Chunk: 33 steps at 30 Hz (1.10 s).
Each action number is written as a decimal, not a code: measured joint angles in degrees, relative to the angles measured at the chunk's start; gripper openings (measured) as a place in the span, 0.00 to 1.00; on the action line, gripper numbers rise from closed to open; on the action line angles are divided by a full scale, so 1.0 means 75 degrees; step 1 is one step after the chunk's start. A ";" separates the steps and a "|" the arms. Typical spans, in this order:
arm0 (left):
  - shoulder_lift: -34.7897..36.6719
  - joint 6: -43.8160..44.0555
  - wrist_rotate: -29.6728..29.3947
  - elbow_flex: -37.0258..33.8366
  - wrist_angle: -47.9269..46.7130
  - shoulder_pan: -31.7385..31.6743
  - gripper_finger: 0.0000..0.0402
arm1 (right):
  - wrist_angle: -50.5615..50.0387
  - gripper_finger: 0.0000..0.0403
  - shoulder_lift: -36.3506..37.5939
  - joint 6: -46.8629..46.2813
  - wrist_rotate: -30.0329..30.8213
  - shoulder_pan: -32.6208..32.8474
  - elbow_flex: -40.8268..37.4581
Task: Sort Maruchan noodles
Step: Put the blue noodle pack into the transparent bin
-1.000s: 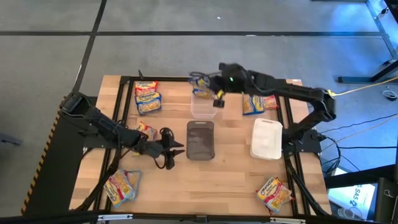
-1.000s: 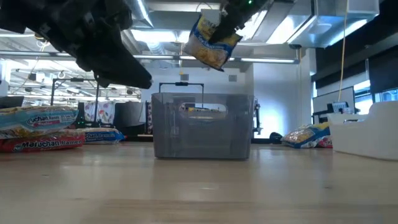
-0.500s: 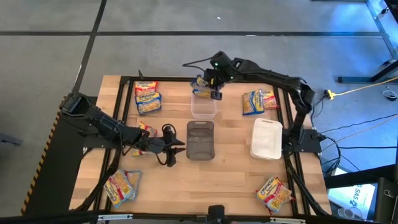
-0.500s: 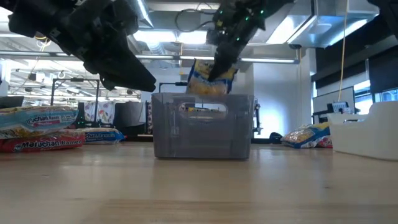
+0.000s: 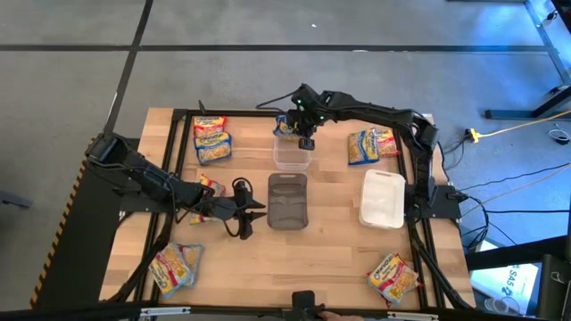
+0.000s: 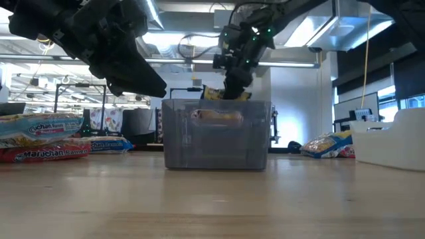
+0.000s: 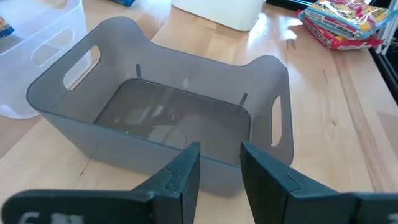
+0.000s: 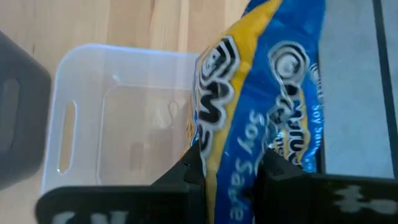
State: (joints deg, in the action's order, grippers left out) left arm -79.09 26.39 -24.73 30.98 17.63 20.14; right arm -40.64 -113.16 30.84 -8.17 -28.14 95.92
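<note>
Glossy plastic noodle packet [image 8: 261, 106], smooth wooden table [image 5: 339, 259]

The high view looks straight down on the whole table [image 5: 330, 259]. The low view faces level across it. Both wrist views look down closely. All share the grey bin [image 5: 287, 201].

The clear tub [image 5: 292, 153] stood mid-table, toward the far edge, the grey bin [image 5: 287, 200] just before it. A white bin stood right of the grey bin, and noodle packets [image 5: 211, 140] lay near the far-left corner.
</note>
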 joint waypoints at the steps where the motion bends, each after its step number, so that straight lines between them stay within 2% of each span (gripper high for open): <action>1: 0.0000 0.0003 0.0000 0.0000 0.0000 0.0000 0.27 | 0.0004 0.12 -0.0047 0.0060 0.0000 -0.0003 0.0001; 12: -0.0003 0.0006 -0.0012 0.0003 0.0003 0.0003 0.27 | -0.0175 0.12 -0.0298 0.0167 0.0093 0.0000 0.0012; 22: -0.0003 0.0003 -0.0146 0.0003 0.0005 0.0000 0.27 | -0.0050 0.10 0.0171 0.0298 0.0407 0.0003 0.0012; 27: -0.0003 0.0006 -0.0149 0.0003 0.0006 0.0000 0.27 | 0.0000 0.06 0.0104 0.0730 0.0387 0.0003 0.0012; 33: -0.0003 0.0009 -0.0154 0.0003 0.0012 0.0000 0.27 | -0.0246 0.08 -0.0045 0.0731 0.0212 0.0004 0.0000</action>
State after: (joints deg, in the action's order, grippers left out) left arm -79.11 26.46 -25.89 31.00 17.72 20.14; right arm -42.48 -113.50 36.32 -6.58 -28.11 95.92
